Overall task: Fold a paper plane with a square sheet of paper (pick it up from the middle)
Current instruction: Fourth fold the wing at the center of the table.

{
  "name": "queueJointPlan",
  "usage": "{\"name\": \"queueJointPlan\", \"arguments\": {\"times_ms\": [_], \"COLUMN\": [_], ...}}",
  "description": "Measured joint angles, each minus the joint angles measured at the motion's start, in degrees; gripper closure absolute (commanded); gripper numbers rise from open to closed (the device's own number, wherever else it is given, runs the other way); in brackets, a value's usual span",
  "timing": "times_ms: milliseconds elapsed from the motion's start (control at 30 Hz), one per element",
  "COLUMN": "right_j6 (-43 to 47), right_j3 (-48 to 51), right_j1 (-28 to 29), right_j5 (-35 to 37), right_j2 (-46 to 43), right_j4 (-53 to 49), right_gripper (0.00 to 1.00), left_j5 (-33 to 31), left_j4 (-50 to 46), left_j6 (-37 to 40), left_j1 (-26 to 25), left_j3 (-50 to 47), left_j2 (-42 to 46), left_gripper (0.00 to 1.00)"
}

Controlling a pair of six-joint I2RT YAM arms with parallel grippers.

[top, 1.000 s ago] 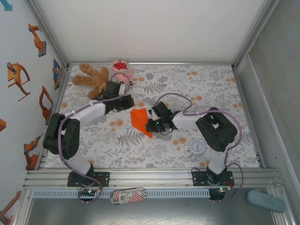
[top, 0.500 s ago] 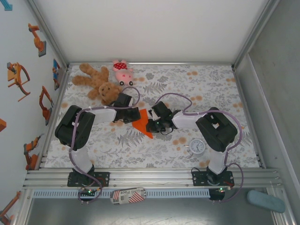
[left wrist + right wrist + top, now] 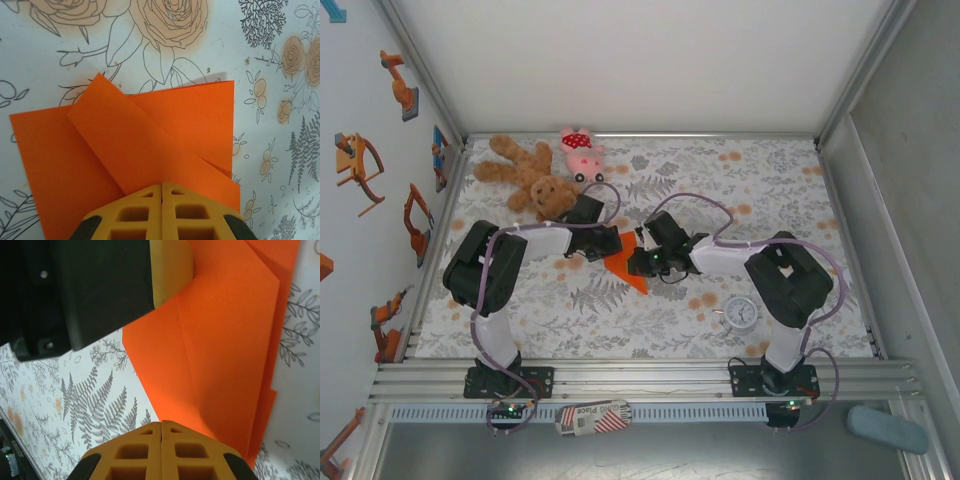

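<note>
The square sheet of paper (image 3: 623, 266) is bright orange and lies partly folded on the flowered tablecloth, tapering to a point toward the near side. In the left wrist view the sheet of paper (image 3: 150, 140) shows a diagonal flap lying over the flat layer. My left gripper (image 3: 616, 243) is shut, its tips (image 3: 161, 186) pressing down on that flap. My right gripper (image 3: 638, 262) is shut too, its tips (image 3: 161, 424) just above the paper's (image 3: 225, 355) edge beside a long crease. The left gripper's finger (image 3: 170, 270) sits on the far corner opposite.
A brown teddy bear (image 3: 530, 175) and a pink plush pig (image 3: 580, 152) lie at the back left. A small white clock (image 3: 741, 313) stands near the right arm's base. Metal frame rails edge the table on all sides.
The left arm has swung in from beside the teddy bear, and its shut gripper now rests on the paper. The right gripper has risen slightly above the paper.
</note>
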State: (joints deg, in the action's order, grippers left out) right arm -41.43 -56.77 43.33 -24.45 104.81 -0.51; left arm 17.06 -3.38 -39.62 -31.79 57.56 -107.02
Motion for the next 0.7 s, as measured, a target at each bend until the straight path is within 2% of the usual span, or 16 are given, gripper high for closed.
{"name": "queueJointPlan", "arguments": {"times_ms": [333, 700], "right_j6": [-0.76, -0.79], "right_j3": [-0.31, 7.63], "right_j1": [-0.17, -0.61], "right_j5": [-0.15, -1.66], "right_j2": [3.3, 0.87], "right_j4": [1.68, 10.43], "right_gripper": [1.0, 1.0], "left_j5": [-1.07, -3.21], "left_j4": [-4.07, -10.05], "left_j6": [-0.11, -0.63], "left_j1": [-0.07, -0.48], "left_j3": [2.47, 5.84], "left_j2": [-0.74, -1.66], "left_gripper": [1.0, 1.0]}}
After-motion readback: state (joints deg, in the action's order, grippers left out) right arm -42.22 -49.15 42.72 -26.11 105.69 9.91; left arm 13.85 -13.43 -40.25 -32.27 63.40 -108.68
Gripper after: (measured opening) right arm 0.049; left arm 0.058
